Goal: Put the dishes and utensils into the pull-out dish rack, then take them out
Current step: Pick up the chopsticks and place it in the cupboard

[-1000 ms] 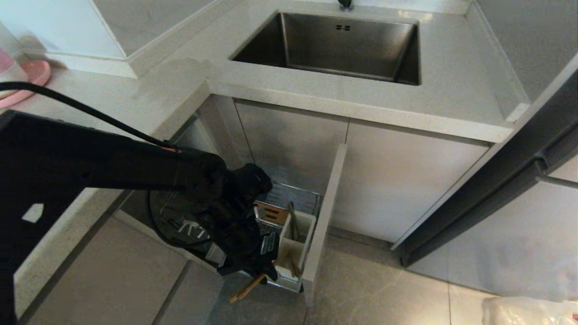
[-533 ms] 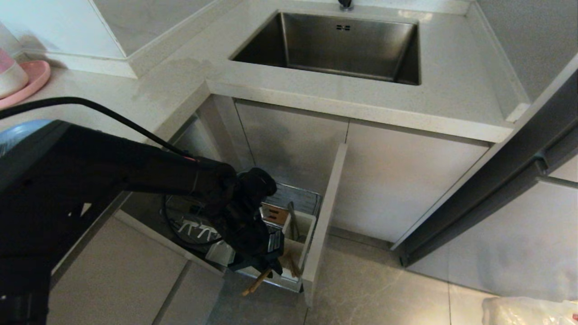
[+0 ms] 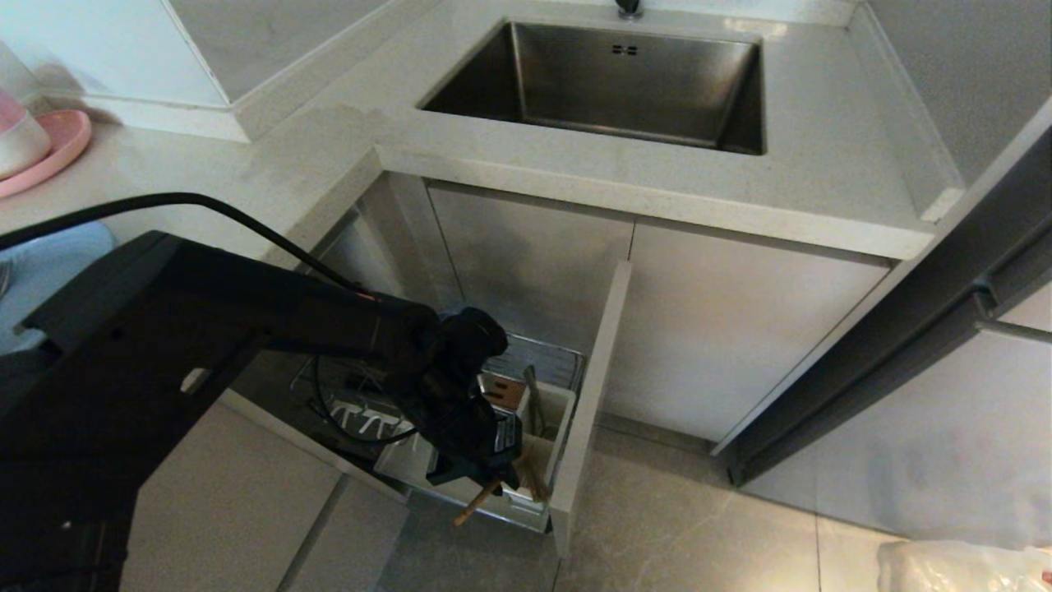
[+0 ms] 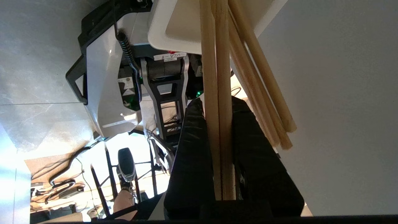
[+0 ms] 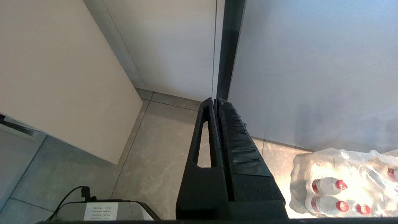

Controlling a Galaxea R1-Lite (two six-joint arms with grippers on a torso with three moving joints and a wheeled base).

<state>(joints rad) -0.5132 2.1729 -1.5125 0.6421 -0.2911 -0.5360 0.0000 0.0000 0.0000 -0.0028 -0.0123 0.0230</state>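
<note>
Pale wooden chopsticks [image 4: 217, 93] sit clamped in the left pincer [image 3: 477, 477], low beside the pulled-out rack [image 3: 542, 362]. In the left wrist view the two black fingers [image 4: 189, 149] press on either side of the pair, which runs straight out along the pincer's own line. The far ends point toward the white cup [image 3: 538, 436] at the rack's front corner, just inside the beige panel [image 3: 592, 395]. The short butt ends stick out behind the pincer toward the floor.

The coming move turns on that line: the cup lies directly ahead of the sticks, along their long axis, and touching or nearly so. Their tips seem to be at the cup's rim or just inside it, though the arm hides the meeting point in the head view. At least three more sticks [image 4: 264, 93] lean from the cup beside them, close but ungripped. A silver utensil [image 3: 532, 403] stands in the cup's rear part.

The right pincer [image 5: 216, 105] is parked well away over the floor, clenched on nothing. A pink plate [image 3: 49, 156] rests on the table at far left.
</note>
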